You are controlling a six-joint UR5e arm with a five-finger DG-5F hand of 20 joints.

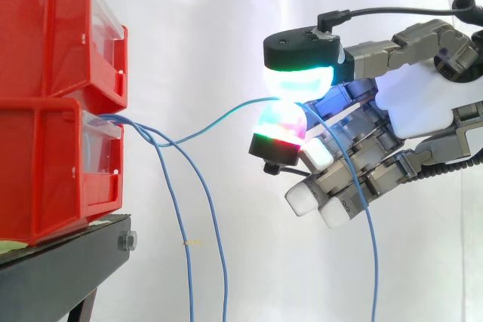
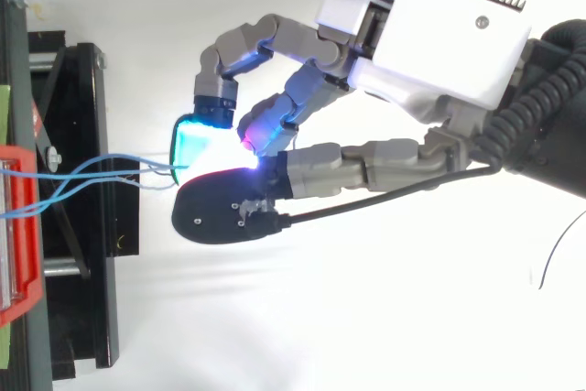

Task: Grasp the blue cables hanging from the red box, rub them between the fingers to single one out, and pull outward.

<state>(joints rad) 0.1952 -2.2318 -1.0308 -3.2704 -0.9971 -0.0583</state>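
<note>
- Blue cables (image 1: 162, 141) left the front of the lower red bin (image 1: 45, 179) as three strands, close together at its clear lip.
- That bin sat under an upper red bin (image 1: 45, 28). Both rested on a black stand (image 1: 60, 269) at the left of the side view, with a bolt head (image 1: 127, 241) on the stand's end.
- Behind it all we saw a plain white curtain (image 1: 196, 20).
- The hand (image 1: 423, 103) came in from the right, level with the top of the lower red bin and well apart from both bins.
- Two of its fingertips were closed on a single strand. The upper pad (image 1: 298, 81) glowed cyan and green, and the lower pad (image 1: 281, 126) glowed magenta and red. The pinched cable (image 1: 226, 116) was squeezed between them.
- We followed the pinched cable from the bin in a shallow rising curve to the pads. Past them it dropped in front of the other fingers to the bottom edge.
- The remaining fingers (image 1: 317, 154) were curled below the pinch, their pads white, and we saw nothing held in them.
- The other two strands hung free between the bins and the hand, touching neither pad. One carried a small yellow mark (image 1: 192, 243).
- From above, we saw the strands run from the bin across the stand towards the two pressed pads.
</note>
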